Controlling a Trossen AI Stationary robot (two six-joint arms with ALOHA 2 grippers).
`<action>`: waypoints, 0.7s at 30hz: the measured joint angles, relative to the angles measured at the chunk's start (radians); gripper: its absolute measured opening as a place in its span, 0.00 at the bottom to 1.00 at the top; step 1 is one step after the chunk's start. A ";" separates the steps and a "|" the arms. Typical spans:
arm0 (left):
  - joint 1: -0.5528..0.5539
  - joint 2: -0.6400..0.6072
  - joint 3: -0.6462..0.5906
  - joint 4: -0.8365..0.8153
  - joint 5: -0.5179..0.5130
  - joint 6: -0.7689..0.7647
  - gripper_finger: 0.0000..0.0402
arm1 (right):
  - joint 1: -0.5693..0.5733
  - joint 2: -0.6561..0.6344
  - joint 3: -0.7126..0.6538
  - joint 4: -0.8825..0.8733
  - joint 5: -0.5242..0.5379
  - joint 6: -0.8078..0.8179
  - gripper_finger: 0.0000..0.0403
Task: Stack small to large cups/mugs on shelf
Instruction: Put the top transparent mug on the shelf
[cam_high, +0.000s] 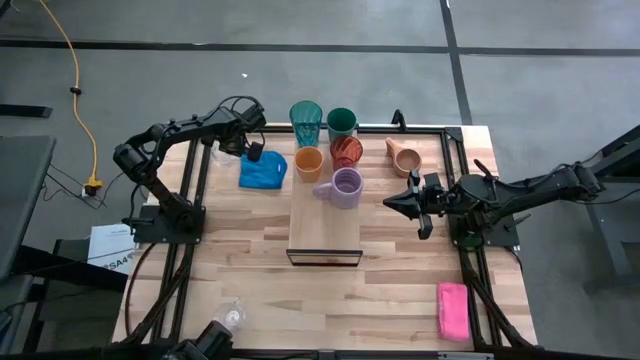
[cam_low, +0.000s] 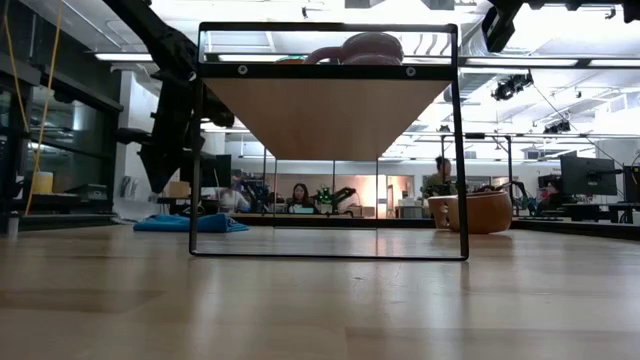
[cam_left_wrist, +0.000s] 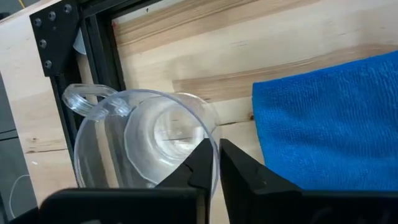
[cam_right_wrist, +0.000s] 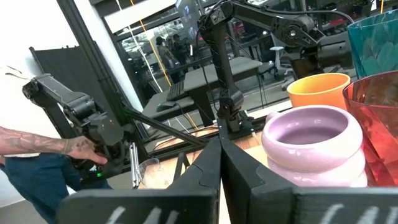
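Terry-textured blue cloth beside smooth clear glass mug.

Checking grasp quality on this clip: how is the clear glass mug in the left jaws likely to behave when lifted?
The clear glass mug looks smooth and hard, so probably slippery. The left gripper pinches only its thin rim, so it may swing or tilt. Being glass, it would likely break if dropped on the table.
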 joint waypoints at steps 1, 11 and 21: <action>0.000 0.000 0.000 0.000 0.000 0.002 0.03 | 0.000 0.000 0.000 0.000 0.000 0.000 0.00; 0.000 -0.075 0.000 -0.006 0.033 0.006 0.00 | 0.000 0.000 0.000 0.000 0.000 -0.001 0.00; 0.000 -0.285 0.061 -0.031 0.060 0.009 0.00 | 0.000 0.000 0.000 0.001 0.000 -0.002 0.00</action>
